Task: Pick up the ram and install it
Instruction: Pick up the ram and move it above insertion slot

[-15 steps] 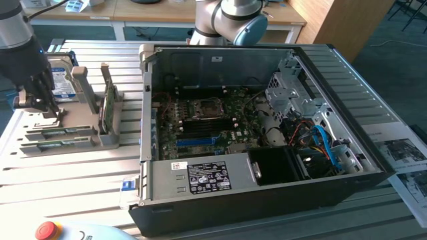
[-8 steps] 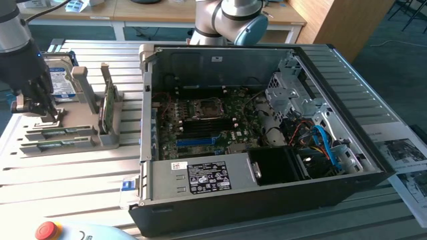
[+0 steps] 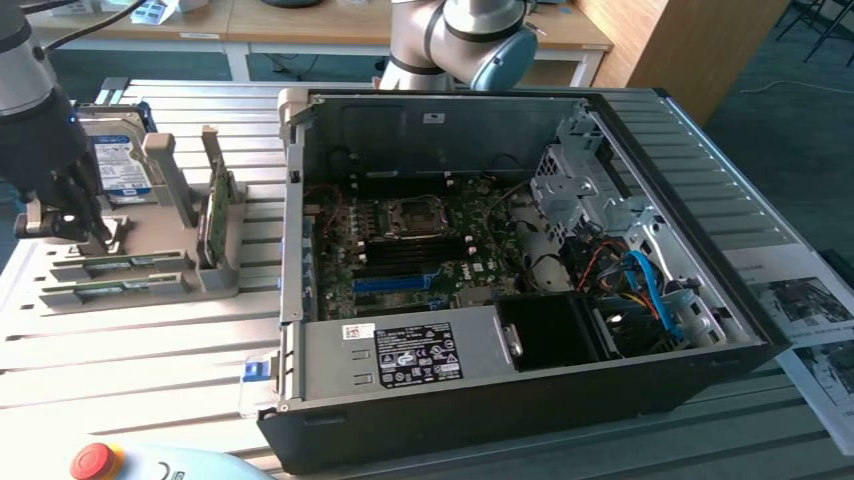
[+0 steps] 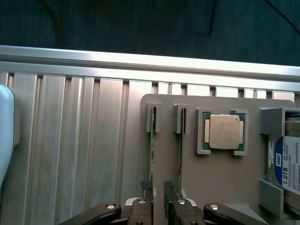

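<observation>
You are working in a robotics lab: an open computer case [image 3: 534, 410] is sitting on a slotted aluminium bench [image 3: 134, 350], with wooden desks [image 3: 267, 22] standing behind.

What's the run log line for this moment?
gripper: open, above holder | ram sticks: edge-up in holder slots, not gripped | computer case: open
</observation>
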You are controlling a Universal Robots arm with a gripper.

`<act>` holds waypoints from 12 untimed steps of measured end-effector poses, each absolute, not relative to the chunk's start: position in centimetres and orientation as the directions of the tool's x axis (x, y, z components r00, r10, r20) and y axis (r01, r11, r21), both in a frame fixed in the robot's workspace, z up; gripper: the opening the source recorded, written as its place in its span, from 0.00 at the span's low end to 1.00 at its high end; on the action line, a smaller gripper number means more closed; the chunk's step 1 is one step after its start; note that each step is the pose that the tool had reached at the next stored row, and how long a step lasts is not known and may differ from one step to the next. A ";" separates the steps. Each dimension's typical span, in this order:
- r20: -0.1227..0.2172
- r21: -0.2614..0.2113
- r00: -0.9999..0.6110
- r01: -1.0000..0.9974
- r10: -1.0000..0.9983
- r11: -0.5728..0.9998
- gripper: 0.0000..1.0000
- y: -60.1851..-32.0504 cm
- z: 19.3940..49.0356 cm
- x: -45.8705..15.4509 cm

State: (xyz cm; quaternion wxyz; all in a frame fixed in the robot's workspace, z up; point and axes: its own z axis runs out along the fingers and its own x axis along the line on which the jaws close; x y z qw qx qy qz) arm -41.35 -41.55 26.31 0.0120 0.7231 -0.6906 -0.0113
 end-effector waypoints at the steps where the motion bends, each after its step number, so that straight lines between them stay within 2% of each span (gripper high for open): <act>1: 0.000 0.033 0.046 -0.998 -0.999 -0.046 0.24 -41.6 26.3 -41.3; 12: 0.000 0.033 0.046 -0.998 -0.999 -0.046 0.24 -41.7 25.7 -41.3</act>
